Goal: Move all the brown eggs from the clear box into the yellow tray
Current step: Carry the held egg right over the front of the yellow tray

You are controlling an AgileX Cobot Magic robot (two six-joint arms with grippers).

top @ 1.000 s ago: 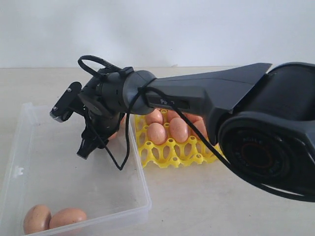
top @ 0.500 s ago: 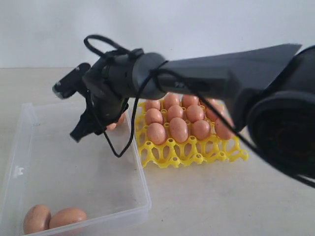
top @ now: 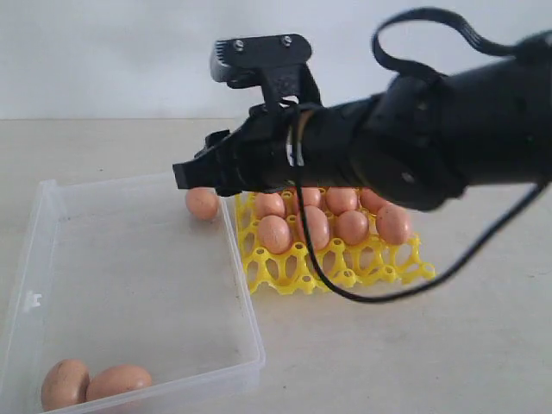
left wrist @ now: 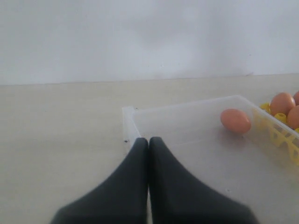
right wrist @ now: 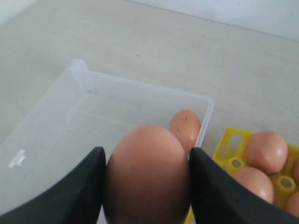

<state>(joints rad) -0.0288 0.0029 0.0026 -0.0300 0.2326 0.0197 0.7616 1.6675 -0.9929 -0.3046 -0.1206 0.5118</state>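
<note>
Your right end effector is clamped on one brown egg, with a dark finger pressed to each side of it. It hangs over the far corner of the clear box, just beside the yellow tray. In the exterior view the arm's dark body hides that egg completely, and it also covers the back rows of the tray. You can see filled cups behind the empty ones at the front, but not how many are filled in all.

A black cable loops down from the arm across the front of the tray. A loose egg lies inside the box by the tray-side wall, close under the end effector (the right wrist view shows it just past the held one).

Two more eggs sit touching in the near corner of the box, cut off by the frame edge.

Your left end effector has its fingers pressed together on nothing, well above the bench by a corner of the box. It does not appear in the exterior view.
</note>
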